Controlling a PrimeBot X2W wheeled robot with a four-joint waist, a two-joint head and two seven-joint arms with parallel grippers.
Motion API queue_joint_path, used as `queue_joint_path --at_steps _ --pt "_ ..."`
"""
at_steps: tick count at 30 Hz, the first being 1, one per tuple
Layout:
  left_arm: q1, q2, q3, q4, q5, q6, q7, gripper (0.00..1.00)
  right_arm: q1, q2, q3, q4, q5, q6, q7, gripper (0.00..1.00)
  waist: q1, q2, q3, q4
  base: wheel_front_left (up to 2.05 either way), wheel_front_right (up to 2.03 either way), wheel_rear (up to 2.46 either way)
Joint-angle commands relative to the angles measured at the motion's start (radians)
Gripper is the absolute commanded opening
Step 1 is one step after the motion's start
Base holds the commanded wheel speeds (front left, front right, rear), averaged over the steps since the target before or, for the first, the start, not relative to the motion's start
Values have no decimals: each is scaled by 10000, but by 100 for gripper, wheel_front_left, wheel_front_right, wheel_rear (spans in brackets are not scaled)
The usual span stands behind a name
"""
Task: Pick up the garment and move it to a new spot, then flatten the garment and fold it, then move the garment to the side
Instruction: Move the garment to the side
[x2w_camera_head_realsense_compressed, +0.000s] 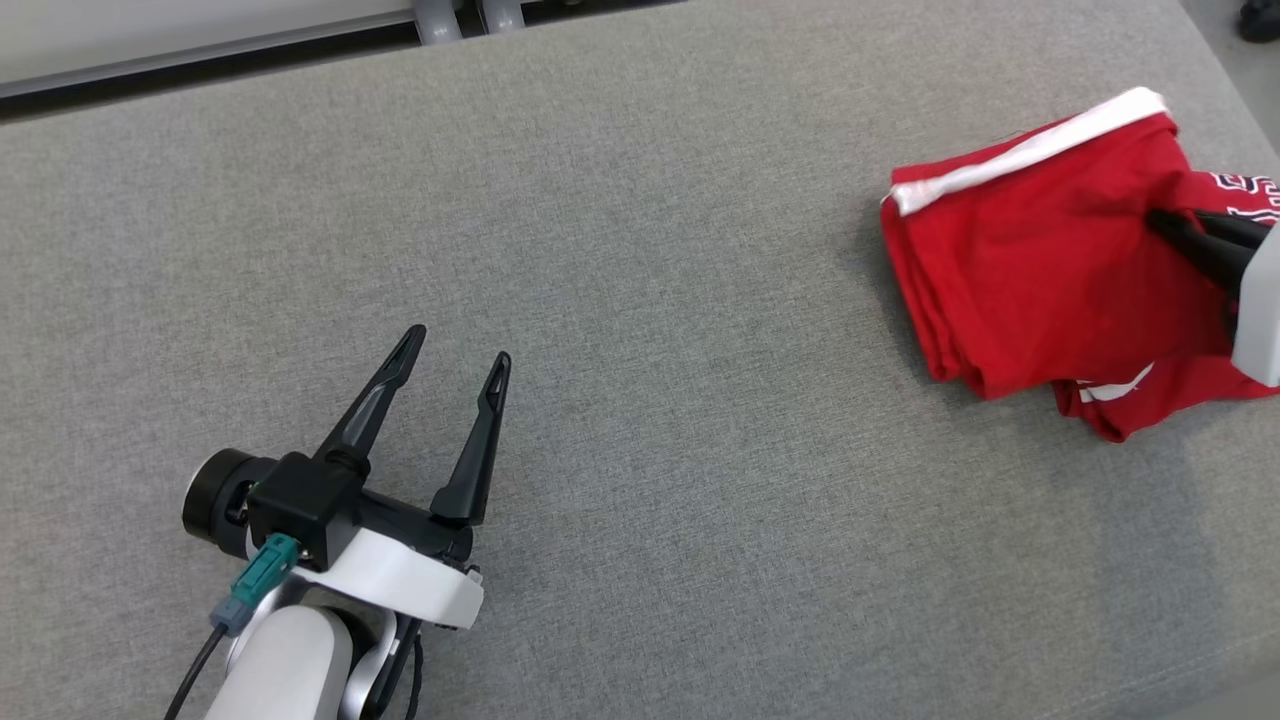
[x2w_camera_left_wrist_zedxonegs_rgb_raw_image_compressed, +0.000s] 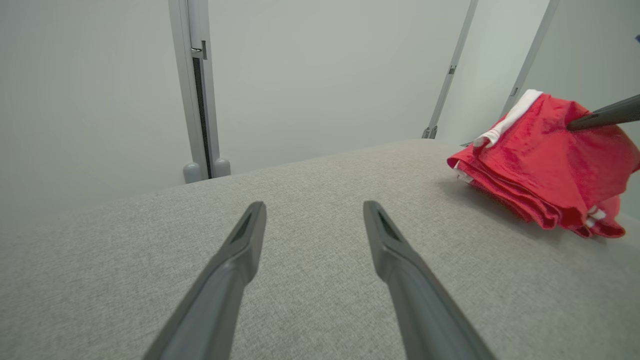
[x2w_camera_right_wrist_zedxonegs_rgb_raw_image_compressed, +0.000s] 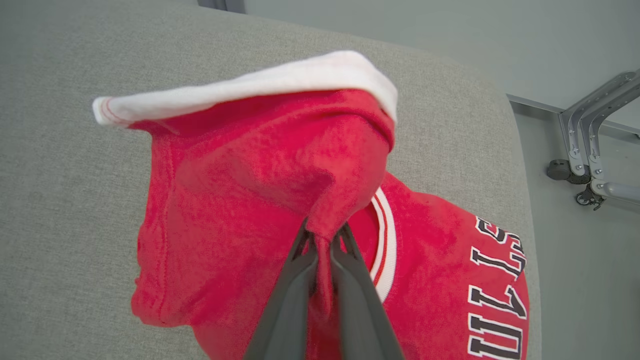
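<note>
Currently pinched in the right gripper (x2w_camera_right_wrist_zedxonegs_rgb_raw_image_compressed: 324, 230): a tuck of the red jersey (x2w_camera_head_realsense_compressed: 1030, 270), jaws closed nearly to touching with cloth bunched between them. Sits at about two o'clock in the head view on the grey padded tabletop (x2w_camera_head_realsense_compressed: 640, 200), near the right edge, folded into a thick stack with the white band (x2w_camera_head_realsense_compressed: 1030, 150) along the pile's twelve o'clock side. Looks folded already, so probably the last step, shifting aside. Keep the pinch firm and the lift low; seems to catch the upper layer alone, so avoid a high pull, likely to peel the stack open. Drag rather than carry, letting the lower layers slide over the tabletop. Mind the lettering (x2w_camera_right_wrist_zedxonegs_rgb_raw_image_compressed: 495, 280) at four o'clock in the right wrist view, close to the table's edge; stop short of any overhang. Leave the left gripper (x2w_camera_head_realsense_compressed: 458, 348) hovering at eight o'clock, fingers spread wide and holding nothing, well apart from the jersey; bring across only to pin slipping layers. Finish by opening, then backing straight off, never sideways through the fold
</note>
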Motion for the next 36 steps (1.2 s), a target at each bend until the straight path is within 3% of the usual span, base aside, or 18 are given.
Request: queue_joint_path --at_steps 1,6,14,15,16,17,18,19,25,36 --pt "-148 73 15 -74 -3 38 12 100 -111 -31 70 236 -6 3 161 0 0 0 100 -13 0 0 0" --pt "-245 162 -17 -214 21 56 123 100 -532 15 253 1354 -672 1 448 0 0 0 369 -81 0 0 0" --pt "-429 254 -128 -313 -23 44 251 100 -1244 1041 199 4033 -2140 0 345 0 0 0 583 17 0 0 0" --pt "-452 252 -146 -323 -8 53 244 100 -1276 1185 184 4378 -2319 -1 281 6 0 0 583 68 0 0 0" --pt "-455 247 -153 -325 -7 76 226 100 -1341 1309 148 4667 -2504 -1 100 34 0 0 572 116 0 0 0" --pt "-455 247 -153 -325 -7 76 226 100 -1341 1309 148 4667 -2504 -1 100 34 0 0 572 116 0 0 0" --pt "-450 242 -157 -311 -20 90 206 100 -1412 1447 81 4972 -2647 1 -75 87 0 0 553 163 0 0 0" --pt "-439 230 -168 -285 -35 106 184 100 -1408 1590 46 5243 -2758 1 -182 100 0 0 519 211 0 0 0" --pt "-100 155 -58 -43 -217 250 -105 100 -1497 2177 -75 6256 -3431 1 -1204 100 0 0 -222 444 0 0 0" --pt "844 420 799 -30 -686 739 -462 100 -875 2292 -1049 5102 -3684 1 -4280 100 0 0 -2308 802 0 0 0"
